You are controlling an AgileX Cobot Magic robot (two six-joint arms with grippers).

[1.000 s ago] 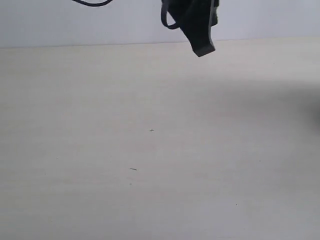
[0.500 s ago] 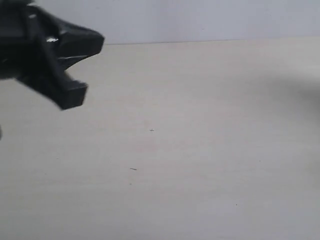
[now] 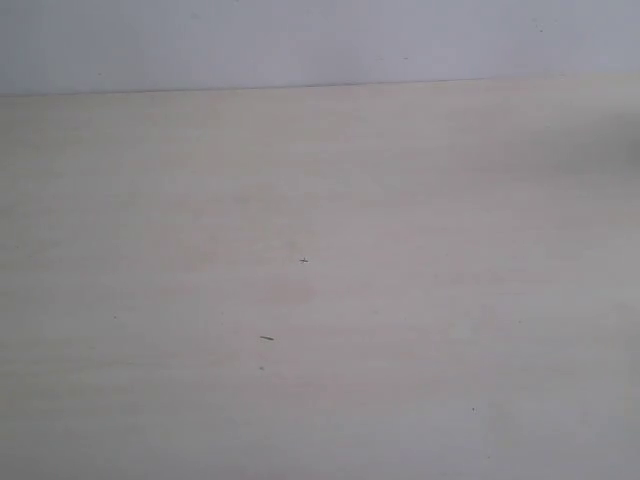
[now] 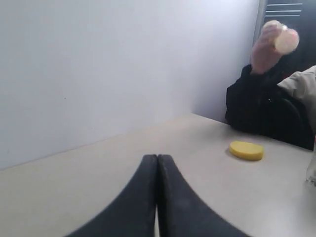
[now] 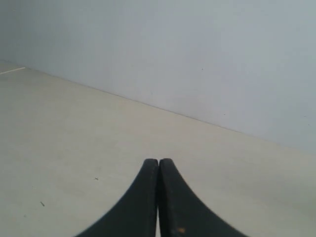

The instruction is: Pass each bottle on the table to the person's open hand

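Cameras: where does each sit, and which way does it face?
Exterior view: off the arms, looking down over the table to a wall; no robot parts.
Left wrist view: behind the shut left claw, facing a seated person.
Right wrist view: behind the shut right claw, facing the wall.
All share table and wall.

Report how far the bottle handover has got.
Done: the person's hand holds up a pale thing, possibly a bottle. In hand: nothing; the left gripper and right gripper are shut and empty. Left: a yellow item lies on the table, and a clear thing, maybe a bottle, shows at the frame edge.
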